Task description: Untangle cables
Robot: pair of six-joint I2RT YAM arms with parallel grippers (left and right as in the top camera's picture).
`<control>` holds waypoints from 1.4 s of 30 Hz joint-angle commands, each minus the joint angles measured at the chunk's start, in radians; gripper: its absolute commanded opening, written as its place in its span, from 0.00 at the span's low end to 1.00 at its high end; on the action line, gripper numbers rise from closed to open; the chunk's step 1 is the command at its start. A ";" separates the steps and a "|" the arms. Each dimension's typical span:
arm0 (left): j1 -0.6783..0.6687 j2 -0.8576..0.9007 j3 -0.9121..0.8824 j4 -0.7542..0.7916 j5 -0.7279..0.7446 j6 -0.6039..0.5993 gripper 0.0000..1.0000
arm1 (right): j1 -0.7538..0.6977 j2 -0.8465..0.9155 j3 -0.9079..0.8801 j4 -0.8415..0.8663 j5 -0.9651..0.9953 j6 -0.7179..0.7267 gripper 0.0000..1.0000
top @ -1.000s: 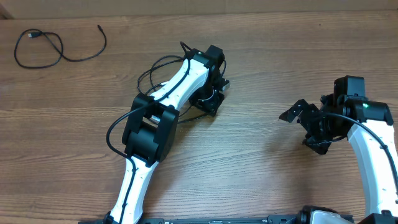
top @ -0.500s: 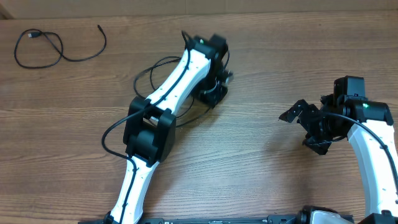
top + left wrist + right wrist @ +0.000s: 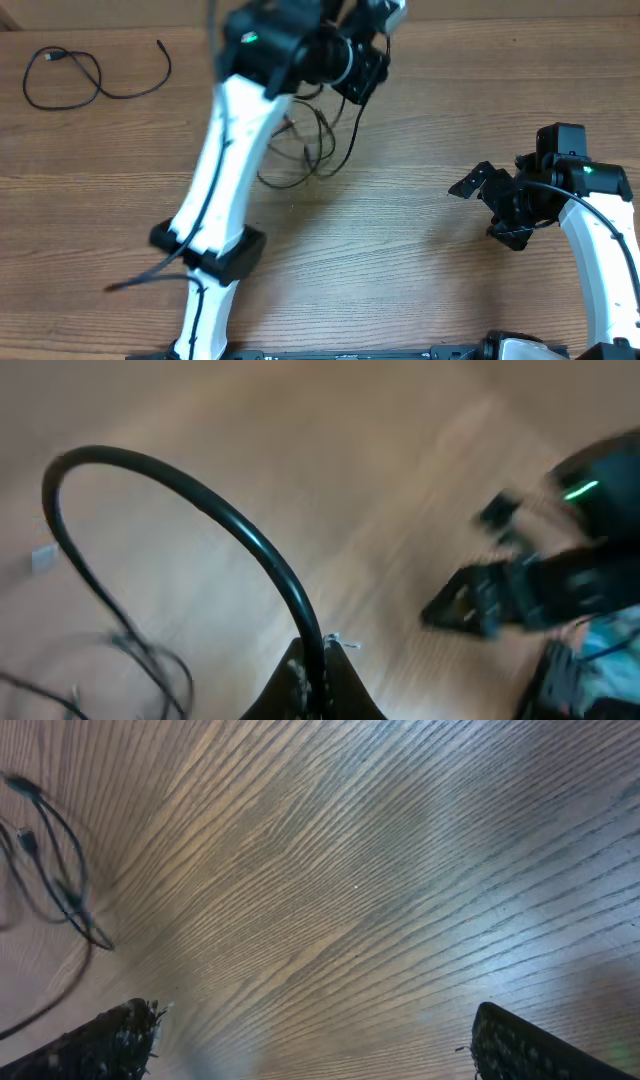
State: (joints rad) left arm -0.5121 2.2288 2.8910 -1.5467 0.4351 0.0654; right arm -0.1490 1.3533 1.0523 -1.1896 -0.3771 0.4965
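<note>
The cables (image 3: 318, 150) hung in a loose tangle from the left gripper (image 3: 362, 68), high above the far middle of the desk (image 3: 420, 120). Its jaws were pressed together on one black strand. A single cable (image 3: 97, 80) lay alone at the far left. The right gripper (image 3: 488, 210) hovered spread wide and empty, well apart.
</note>
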 commanded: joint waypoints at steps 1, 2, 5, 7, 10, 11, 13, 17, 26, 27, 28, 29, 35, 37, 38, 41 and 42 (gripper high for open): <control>0.034 -0.130 0.102 0.063 0.026 -0.022 0.04 | -0.004 -0.001 0.007 0.002 0.010 -0.008 1.00; 0.038 -0.146 0.106 0.079 0.026 -0.023 0.04 | -0.004 -0.001 0.007 0.002 0.010 -0.008 1.00; 0.050 -0.202 0.106 0.150 0.026 -0.036 0.04 | -0.004 -0.001 -0.001 0.002 0.010 -0.008 1.00; 0.058 -0.232 0.106 0.203 0.026 -0.047 0.04 | -0.004 -0.001 -0.007 0.002 0.010 -0.008 1.00; 0.067 -0.280 0.106 0.285 0.028 -0.112 0.04 | -0.003 -0.001 -0.008 0.002 0.010 -0.007 1.00; 0.067 -0.287 0.106 0.297 0.027 -0.114 0.04 | -0.003 -0.001 -0.008 0.002 0.010 -0.007 1.00; 0.067 -0.300 0.106 0.323 0.021 -0.110 0.04 | -0.003 -0.001 -0.008 0.002 0.010 -0.008 1.00; 0.067 -0.303 0.106 0.369 0.018 -0.111 0.04 | -0.003 -0.001 -0.008 0.002 0.010 -0.007 1.00; 0.067 -0.304 0.106 0.414 -0.119 -0.111 0.04 | -0.003 -0.001 -0.008 0.002 0.010 -0.007 1.00; 0.067 -0.304 0.106 0.415 -0.171 -0.116 0.04 | -0.003 -0.001 -0.008 0.002 0.010 -0.007 1.00; 0.067 -0.304 0.106 0.416 -0.238 -0.131 0.04 | -0.003 -0.001 -0.008 0.001 0.010 -0.008 1.00; 0.067 -0.304 0.106 0.420 -0.330 -0.164 0.04 | -0.003 -0.001 -0.008 0.002 0.010 -0.008 1.00; 0.069 -0.303 0.101 0.343 -0.715 -0.282 0.04 | -0.003 -0.001 -0.008 0.003 0.010 -0.007 1.00; 0.069 -0.303 0.090 0.280 -0.716 -0.283 0.04 | -0.003 -0.001 -0.008 0.009 0.010 -0.007 1.00; 0.069 -0.303 0.083 0.249 -0.712 -0.283 0.04 | -0.003 -0.001 -0.008 0.011 0.010 -0.007 1.00; 0.066 -0.299 0.049 0.154 -0.652 -0.283 0.04 | -0.003 -0.001 -0.008 0.017 0.010 -0.007 1.00; 0.066 -0.294 0.036 0.126 -0.631 -0.283 0.04 | -0.003 -0.001 -0.008 0.018 0.010 -0.007 1.00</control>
State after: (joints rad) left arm -0.4488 1.9373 2.9620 -1.3746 -0.1989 -0.1928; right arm -0.1490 1.3533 1.0523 -1.1782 -0.3771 0.4965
